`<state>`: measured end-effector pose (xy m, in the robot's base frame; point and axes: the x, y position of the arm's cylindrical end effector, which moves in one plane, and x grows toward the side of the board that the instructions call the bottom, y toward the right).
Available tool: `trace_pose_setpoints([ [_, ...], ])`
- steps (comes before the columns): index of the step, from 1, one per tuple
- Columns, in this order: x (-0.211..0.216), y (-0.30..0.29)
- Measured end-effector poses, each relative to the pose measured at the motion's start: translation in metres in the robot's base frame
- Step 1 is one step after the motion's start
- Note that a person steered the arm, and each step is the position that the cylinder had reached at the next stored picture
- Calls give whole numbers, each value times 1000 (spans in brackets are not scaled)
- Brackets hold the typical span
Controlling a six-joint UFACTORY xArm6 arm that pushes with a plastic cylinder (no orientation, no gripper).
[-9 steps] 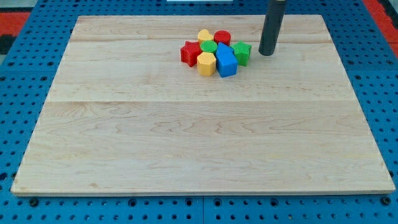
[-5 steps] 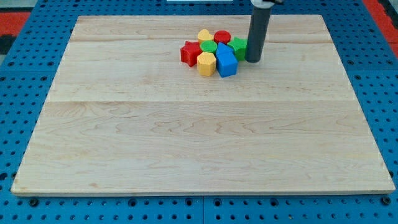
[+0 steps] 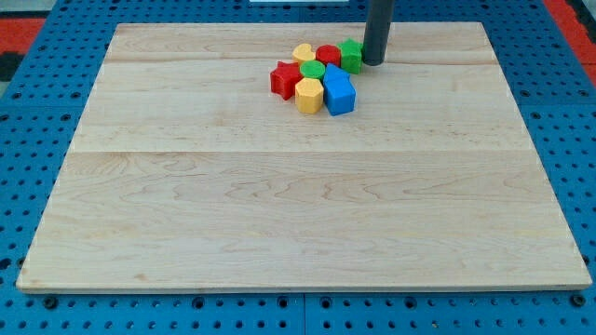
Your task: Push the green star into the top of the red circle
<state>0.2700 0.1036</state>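
Near the far edge of the pale wooden board (image 3: 279, 205), my tip (image 3: 373, 62) touches the green star (image 3: 351, 54), which presses the red circle (image 3: 328, 55); blue pegboard (image 3: 19, 186) surrounds the board. There is no pincer.

Rod tip against green star, upper centre of bench.

My tip (image 3: 373, 62) touches the right side of the green star (image 3: 350, 55), which sits against the right of the red circle (image 3: 328, 55). Clustered just left and below: yellow block (image 3: 302, 53), green block (image 3: 313, 70), red star (image 3: 284, 78), yellow hexagon (image 3: 308, 94), blue block (image 3: 339, 92), all on the wooden bench (image 3: 279, 205).
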Motion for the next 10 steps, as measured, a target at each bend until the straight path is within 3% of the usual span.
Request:
trace_pose_setpoints([
  [5, -28, 4],
  [7, -7, 32],
  [8, -2, 9],
  [9, -60, -57],
  [10, -58, -136],
])
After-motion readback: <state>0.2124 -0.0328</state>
